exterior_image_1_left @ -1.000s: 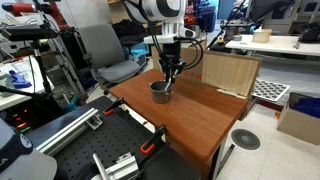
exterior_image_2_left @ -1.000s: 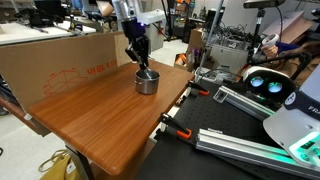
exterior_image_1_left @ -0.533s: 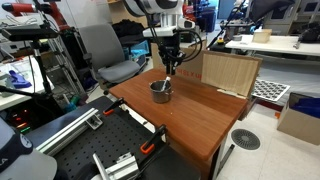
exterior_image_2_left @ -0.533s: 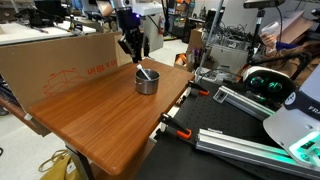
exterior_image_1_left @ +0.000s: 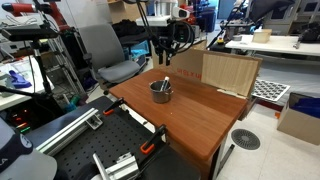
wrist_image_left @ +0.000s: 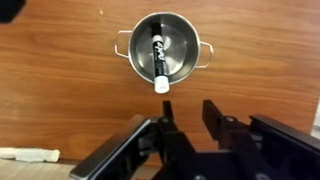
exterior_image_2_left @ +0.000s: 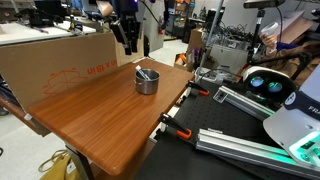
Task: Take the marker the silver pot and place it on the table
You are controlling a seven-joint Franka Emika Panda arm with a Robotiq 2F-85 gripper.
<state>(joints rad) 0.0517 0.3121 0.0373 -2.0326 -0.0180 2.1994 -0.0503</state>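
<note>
Hanging above the silver pot [exterior_image_1_left: 160,92] in an exterior view, the gripper [exterior_image_1_left: 165,58] is clear of the rim, with open air between them. The pot stands on the table [exterior_image_1_left: 205,125], close to the edge that faces the grey office chair [exterior_image_1_left: 105,50] and near the corner by the upright cardboard panel [exterior_image_1_left: 228,72]. The marker [exterior_image_1_left: 165,82] leans inside the pot, one end rising above the rim.

In an exterior view from the opposite side, the gripper [exterior_image_2_left: 128,45] hangs in front of the cardboard panel [exterior_image_2_left: 60,60], raised and apart from the pot [exterior_image_2_left: 147,81]. The pot sits near the far corner of the table [exterior_image_2_left: 100,115], short of the panel-side edge. The marker [exterior_image_2_left: 145,73] leans inside the pot, one end above the rim.

In the wrist view, the fingers [wrist_image_left: 212,115] of the gripper [wrist_image_left: 188,125] stand spread, with nothing between them. The pot [wrist_image_left: 185,45] lies ahead of the fingertips on the bare table [wrist_image_left: 60,90]. The marker [wrist_image_left: 158,58] lies inside it, dark-bodied, its white end resting on the rim nearest the gripper.
</note>
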